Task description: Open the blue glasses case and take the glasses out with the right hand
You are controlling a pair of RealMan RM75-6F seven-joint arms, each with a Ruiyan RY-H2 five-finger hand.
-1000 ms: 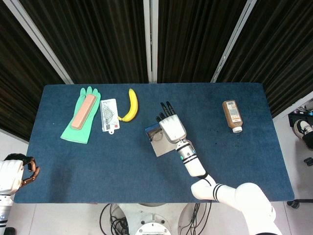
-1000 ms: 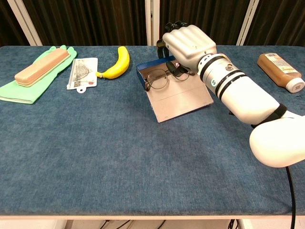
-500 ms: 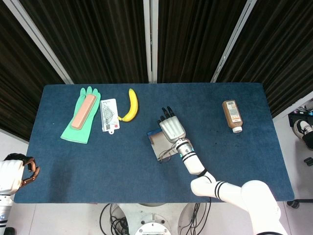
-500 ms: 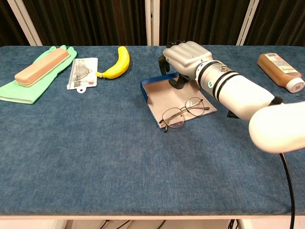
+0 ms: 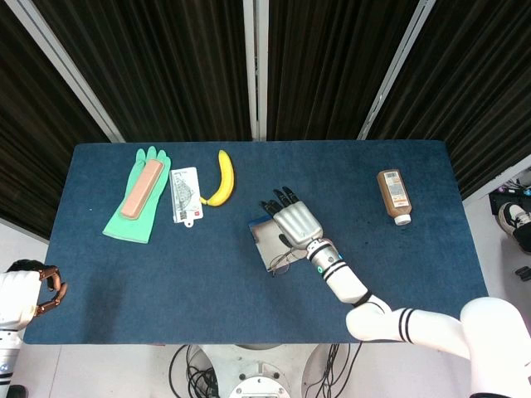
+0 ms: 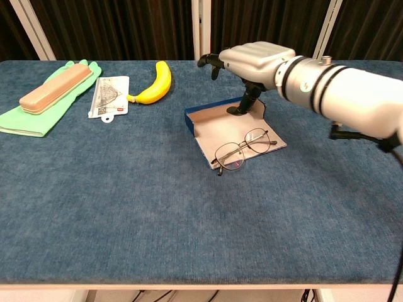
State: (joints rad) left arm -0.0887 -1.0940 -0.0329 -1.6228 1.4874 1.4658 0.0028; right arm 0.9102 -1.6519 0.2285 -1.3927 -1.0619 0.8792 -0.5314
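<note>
Left hand [image 5: 29,286] at the counter's [image 5: 124,274] near-left corner, fingers curled in on nothing, green glove [image 6: 38,107] and banana [image 6: 154,83] at the far left, open blue glasses case [image 6: 217,129] mid-counter, glasses [image 6: 242,148] lying on its near edge, right hand [image 6: 255,60] above it, fingers spread, thumb tip above the case's inside.

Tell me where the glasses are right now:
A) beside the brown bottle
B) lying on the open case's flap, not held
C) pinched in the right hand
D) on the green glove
B: the glasses lie on the open blue glasses case, with the right hand above them, holding nothing.
</note>
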